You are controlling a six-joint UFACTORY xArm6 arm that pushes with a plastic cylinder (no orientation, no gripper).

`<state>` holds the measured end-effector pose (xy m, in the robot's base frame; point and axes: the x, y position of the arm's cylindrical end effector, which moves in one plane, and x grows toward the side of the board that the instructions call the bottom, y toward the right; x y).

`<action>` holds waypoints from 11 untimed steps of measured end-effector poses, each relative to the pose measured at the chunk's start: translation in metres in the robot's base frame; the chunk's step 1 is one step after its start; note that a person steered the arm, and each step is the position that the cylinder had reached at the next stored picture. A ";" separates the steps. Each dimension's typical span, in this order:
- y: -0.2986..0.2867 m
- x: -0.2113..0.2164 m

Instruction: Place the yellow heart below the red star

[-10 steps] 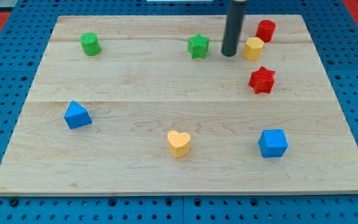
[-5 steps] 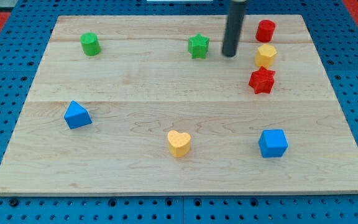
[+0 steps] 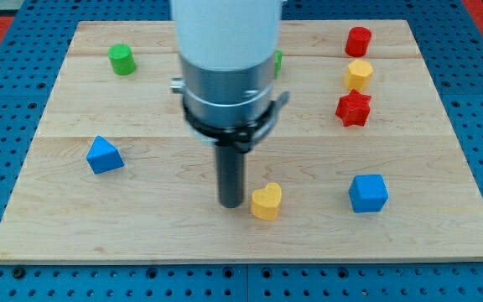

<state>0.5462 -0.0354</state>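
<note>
The yellow heart [image 3: 266, 201] lies near the view's bottom, right of centre on the wooden board [image 3: 141, 226]. My tip [image 3: 231, 203] stands right at the heart's left side, touching or nearly touching it. The red star [image 3: 352, 108] sits at the view's upper right, well above and right of the heart. The arm's large white and grey body covers the board's upper middle.
A yellow hexagonal block [image 3: 358, 75] sits just above the red star, and a red cylinder [image 3: 358, 40] above that. A blue cube [image 3: 367, 192] lies right of the heart. A blue triangle block [image 3: 104, 155] is at the left, a green cylinder [image 3: 122, 59] upper left. A green block [image 3: 277, 60] peeks out behind the arm.
My tip has come from the view's top, beside the green star, down to the heart's left side. The heart has slid a little to the right. The yellow hexagonal block moved down-right earlier.
</note>
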 end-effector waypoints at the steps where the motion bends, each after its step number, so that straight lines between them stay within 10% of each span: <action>1: 0.005 0.029; 11: 0.167 -0.074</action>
